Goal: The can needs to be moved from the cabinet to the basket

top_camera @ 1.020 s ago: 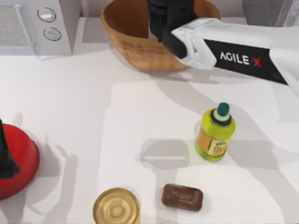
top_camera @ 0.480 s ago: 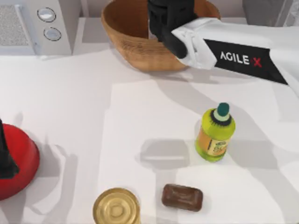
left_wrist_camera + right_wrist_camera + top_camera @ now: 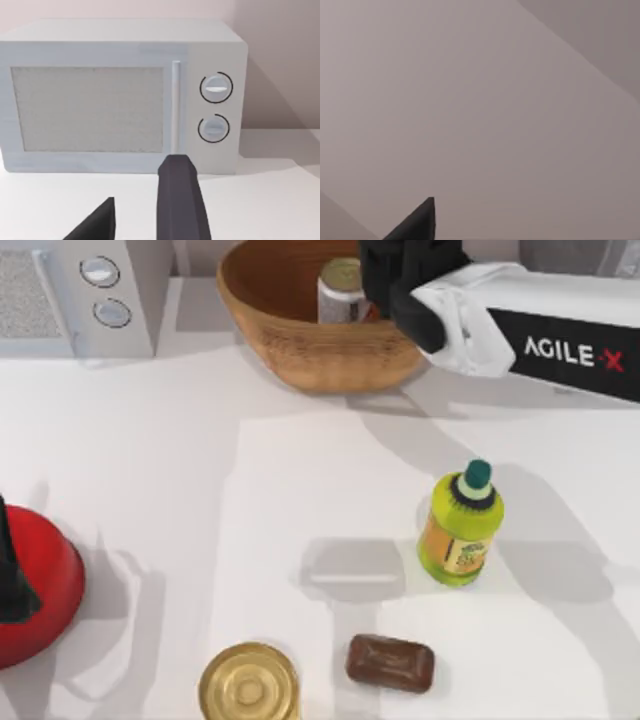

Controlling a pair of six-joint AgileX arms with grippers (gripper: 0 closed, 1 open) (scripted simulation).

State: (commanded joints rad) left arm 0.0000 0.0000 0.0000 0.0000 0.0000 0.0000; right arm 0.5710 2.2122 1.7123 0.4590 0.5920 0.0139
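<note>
The can (image 3: 341,290) stands upright inside the basket (image 3: 290,345) at the worktop's far edge. My right jaws (image 3: 400,285) sit just beside the can over the basket's right part; I cannot tell whether they are released or clenched. My left jaws (image 3: 145,215) are spread apart and hold nothing, parked near the worktop's left edge facing the microwave (image 3: 120,95).

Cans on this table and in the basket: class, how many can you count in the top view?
2. The can stands upright inside the basket, beside the right pincer. A wider gold-lidded can stands at the near edge. The arm may hide others.
</note>
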